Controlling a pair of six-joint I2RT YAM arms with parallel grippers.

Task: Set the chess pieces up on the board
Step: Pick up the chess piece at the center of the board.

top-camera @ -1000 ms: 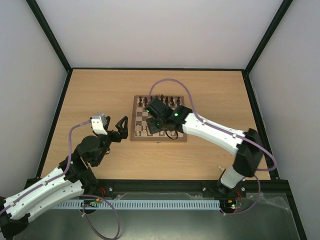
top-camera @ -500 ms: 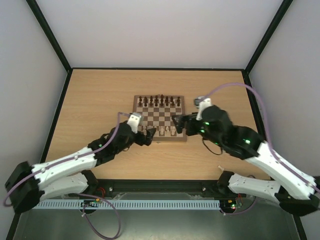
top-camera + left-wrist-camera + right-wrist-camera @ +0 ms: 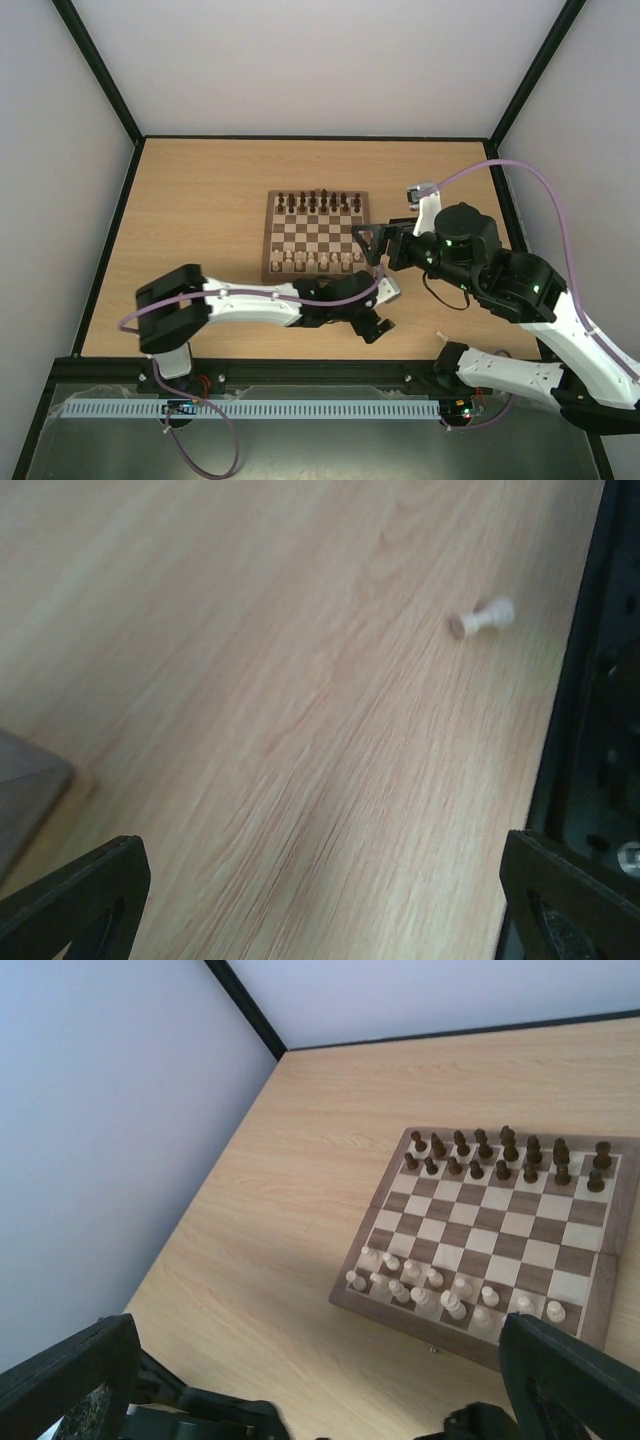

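The board [image 3: 316,236] lies mid-table. Dark pieces [image 3: 318,203] fill its two far rows, and several pale chess pieces [image 3: 320,262] stand in the near rows [image 3: 440,1290]. One pale piece [image 3: 481,618] lies on its side on the table by the front edge [image 3: 441,338]. My left gripper [image 3: 372,324] is open and empty, low over bare table in front of the board's right corner, short of that piece [image 3: 320,910]. My right gripper [image 3: 368,245] hangs open and empty above the board's right edge, looking down on the board [image 3: 320,1380].
The table's black front rim [image 3: 600,730] runs just beyond the fallen piece. My left arm [image 3: 260,300] stretches along the table in front of the board. Black-framed walls [image 3: 120,210] close in the table.
The right gripper has left the board, drawn back to its right side and opened. The left arm has swung from the board's left front across to its right front corner.
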